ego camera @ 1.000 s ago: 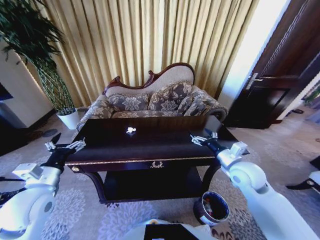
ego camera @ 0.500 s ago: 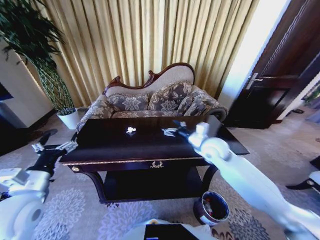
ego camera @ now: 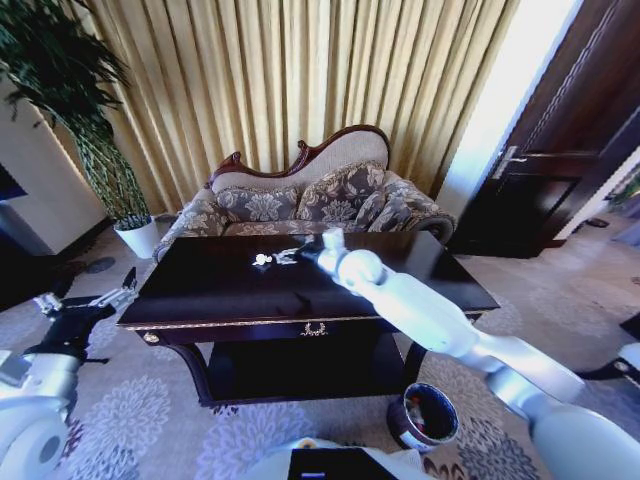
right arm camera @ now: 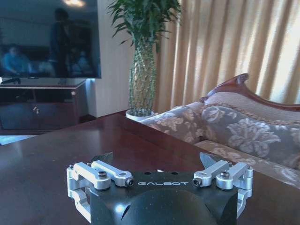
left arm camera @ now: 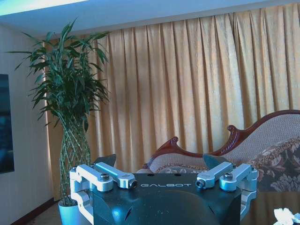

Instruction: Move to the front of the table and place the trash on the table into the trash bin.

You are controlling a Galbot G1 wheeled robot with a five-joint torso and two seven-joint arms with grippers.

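The dark glossy table (ego camera: 230, 290) stands in front of me with one small crumpled white paper wad (ego camera: 262, 260) near its far middle. My right arm reaches across the tabletop, and its gripper (ego camera: 285, 257) is open just right of the wad, close to it but apart. In the right wrist view that gripper (right arm camera: 155, 158) has its fingers spread low over the table (right arm camera: 56, 164). My left gripper (ego camera: 88, 298) hangs open off the table's left end. The left wrist view shows it (left arm camera: 160, 160) open, with the wad (left arm camera: 286, 215) far off. The trash bin (ego camera: 428, 415) stands on the carpet by the table's front right leg.
A patterned sofa (ego camera: 300, 205) sits right behind the table against gold curtains. A tall plant in a white pot (ego camera: 138, 237) stands at the back left, and a dark door (ego camera: 560, 150) at the right. A TV cabinet (right arm camera: 42, 112) lies beyond the table's left end.
My right arm has swung from the table's right end leftward across the top to the paper wad. My left gripper has drawn back to the left, away from the table's corner.
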